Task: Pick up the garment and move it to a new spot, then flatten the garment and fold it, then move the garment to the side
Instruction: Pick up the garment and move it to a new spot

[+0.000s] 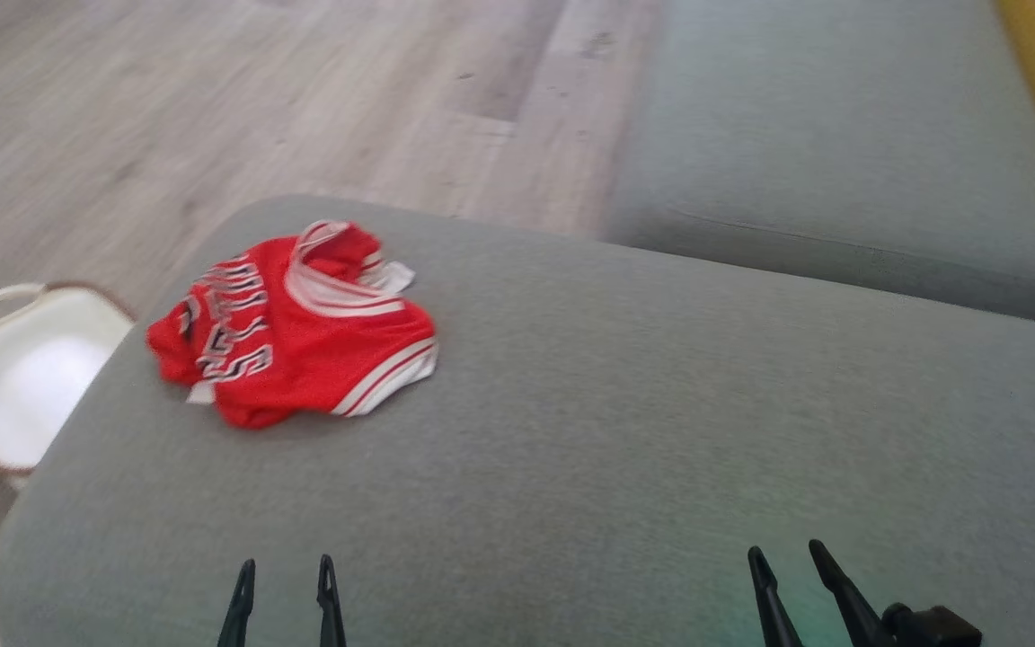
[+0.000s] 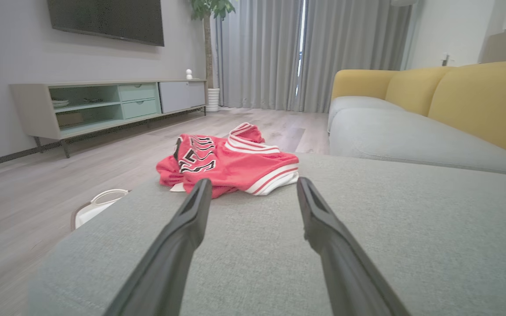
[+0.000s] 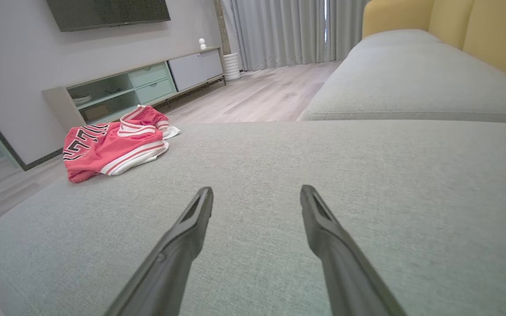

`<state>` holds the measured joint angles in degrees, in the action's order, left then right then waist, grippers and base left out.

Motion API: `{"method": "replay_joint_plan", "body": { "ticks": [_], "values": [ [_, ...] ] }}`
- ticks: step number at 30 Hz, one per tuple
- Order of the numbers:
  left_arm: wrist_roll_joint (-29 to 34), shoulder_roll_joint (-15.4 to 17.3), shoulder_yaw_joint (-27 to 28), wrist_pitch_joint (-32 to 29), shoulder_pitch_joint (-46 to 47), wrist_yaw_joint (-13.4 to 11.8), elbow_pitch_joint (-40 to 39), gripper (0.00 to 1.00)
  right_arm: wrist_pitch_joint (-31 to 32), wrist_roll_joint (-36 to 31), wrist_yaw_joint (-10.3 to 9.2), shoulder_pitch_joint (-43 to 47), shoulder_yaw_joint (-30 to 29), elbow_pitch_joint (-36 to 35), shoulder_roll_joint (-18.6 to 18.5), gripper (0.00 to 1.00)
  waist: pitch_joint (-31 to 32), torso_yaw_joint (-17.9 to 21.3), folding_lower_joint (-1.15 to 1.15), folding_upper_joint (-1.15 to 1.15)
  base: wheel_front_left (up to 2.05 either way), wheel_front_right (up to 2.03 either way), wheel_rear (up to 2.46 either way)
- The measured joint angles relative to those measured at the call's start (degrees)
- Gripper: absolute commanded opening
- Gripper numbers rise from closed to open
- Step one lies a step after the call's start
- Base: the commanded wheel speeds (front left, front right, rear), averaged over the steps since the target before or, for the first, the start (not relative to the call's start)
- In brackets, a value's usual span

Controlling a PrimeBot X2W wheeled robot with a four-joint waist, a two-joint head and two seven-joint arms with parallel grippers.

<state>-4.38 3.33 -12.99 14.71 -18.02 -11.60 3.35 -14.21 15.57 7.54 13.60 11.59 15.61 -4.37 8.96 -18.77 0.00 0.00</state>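
The garment (image 1: 293,328) is a red jersey with white stripes and dark lettering, lying crumpled near the far left corner of the grey cushion (image 1: 625,422). It also lies ahead of the fingers in the left wrist view, garment (image 2: 231,162), and at the left of the right wrist view, garment (image 3: 112,147). My left gripper (image 1: 287,568) stands open at the cushion's near edge, well short of the jersey, with nothing between its fingers. My right gripper (image 1: 787,550) is open too, far to the right of the jersey, over bare cushion.
A white basket (image 1: 19,373) stands on the wooden floor just left of the cushion. A second grey seat (image 1: 850,153) with yellow backrests (image 2: 481,101) lies beyond on the right. A TV cabinet (image 2: 103,103) lines the far wall.
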Motion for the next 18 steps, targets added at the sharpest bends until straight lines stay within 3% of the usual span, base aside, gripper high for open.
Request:
{"method": "replay_joint_plan", "body": {
  "ticks": [6, 18],
  "values": [
    [0.4, 0.0, 0.4, 0.0, -0.1, 0.1, -0.5, 1.00, 0.0, 0.0, 0.00, -0.2, 0.5, 0.1, 0.3, 1.00, -0.6, -3.1, 0.00, 0.00, 0.00, 0.00, 0.00],
    [0.6, 0.1, 2.2, 0.0, 0.8, 0.1, -2.1, 1.00, 0.0, 0.0, 0.00, -0.1, 0.7, -0.1, -0.1, 1.00, -2.8, -2.1, 0.00, 0.00, 0.00, 0.00, 0.00]
  ]
}}
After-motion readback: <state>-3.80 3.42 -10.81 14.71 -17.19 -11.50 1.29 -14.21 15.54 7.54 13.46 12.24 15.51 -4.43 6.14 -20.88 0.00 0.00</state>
